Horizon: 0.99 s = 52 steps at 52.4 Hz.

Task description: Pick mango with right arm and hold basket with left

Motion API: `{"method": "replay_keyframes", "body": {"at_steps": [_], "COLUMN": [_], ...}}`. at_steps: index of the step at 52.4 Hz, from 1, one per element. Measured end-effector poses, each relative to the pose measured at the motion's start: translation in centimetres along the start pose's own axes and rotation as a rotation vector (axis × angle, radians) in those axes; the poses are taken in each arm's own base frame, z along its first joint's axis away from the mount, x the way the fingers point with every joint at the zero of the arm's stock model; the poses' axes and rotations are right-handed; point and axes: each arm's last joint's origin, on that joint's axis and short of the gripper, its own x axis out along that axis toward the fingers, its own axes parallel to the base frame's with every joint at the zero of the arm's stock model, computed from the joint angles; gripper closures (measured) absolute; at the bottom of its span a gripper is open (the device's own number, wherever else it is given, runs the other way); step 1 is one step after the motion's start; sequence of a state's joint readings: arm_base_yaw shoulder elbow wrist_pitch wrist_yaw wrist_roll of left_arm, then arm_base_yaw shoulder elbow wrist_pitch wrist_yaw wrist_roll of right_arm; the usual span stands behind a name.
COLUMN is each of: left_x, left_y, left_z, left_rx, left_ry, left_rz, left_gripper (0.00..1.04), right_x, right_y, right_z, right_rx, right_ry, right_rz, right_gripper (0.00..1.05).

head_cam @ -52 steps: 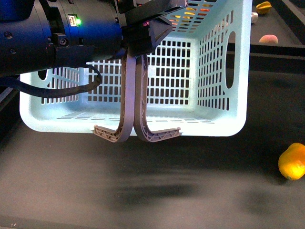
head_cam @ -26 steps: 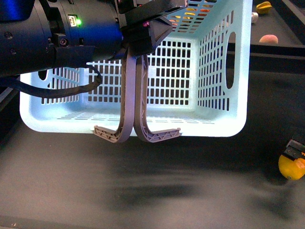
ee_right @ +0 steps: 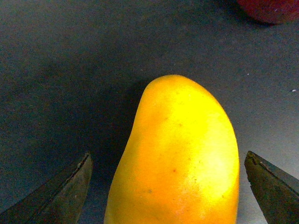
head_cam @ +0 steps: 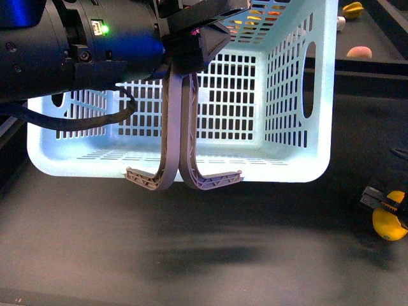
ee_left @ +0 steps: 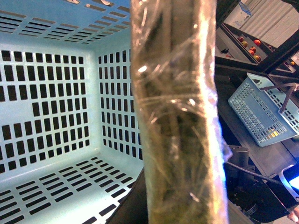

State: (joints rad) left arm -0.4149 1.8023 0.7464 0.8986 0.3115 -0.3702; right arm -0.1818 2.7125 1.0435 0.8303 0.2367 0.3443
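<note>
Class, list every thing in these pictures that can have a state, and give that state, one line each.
Basket, hanging from its handles, empty where its inside shows.
Handles, swung together, clamped in the left gripper.
Left gripper, shut on the handles.
Right gripper, open, fingers either side of the mango.
Mango, lying on the table, not gripped.
Green light, lit.
</note>
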Motion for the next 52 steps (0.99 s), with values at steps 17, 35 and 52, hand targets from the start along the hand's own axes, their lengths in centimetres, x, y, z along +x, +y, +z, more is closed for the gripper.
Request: {"method": "replay_keyframes", "body": {"at_steps": [17, 35, 52], "left_x": [0.0, 0.0, 0.0], "left_y": [0.0, 0.0, 0.0], "left_z": [0.0, 0.0, 0.0], "left_rx": [0.000, 0.000, 0.000], "left_ry": [0.000, 0.000, 0.000], "left_rz": [0.000, 0.000, 0.000], "left_gripper": [0.97, 0.97, 0.97], "right_x": [0.7, 0.6, -5.0], "right_y": [-0.1, -0.7, 0.0], "right_z": [-0.8, -0.6, 4.6], "right_rx": [-0.015, -0.023, 0.007], "right_ry": [0.020, 0.025, -0.020], "right_rz": [-0.026, -0.041, 0.104], "right_gripper": [0.08, 0.41, 0.41]}}
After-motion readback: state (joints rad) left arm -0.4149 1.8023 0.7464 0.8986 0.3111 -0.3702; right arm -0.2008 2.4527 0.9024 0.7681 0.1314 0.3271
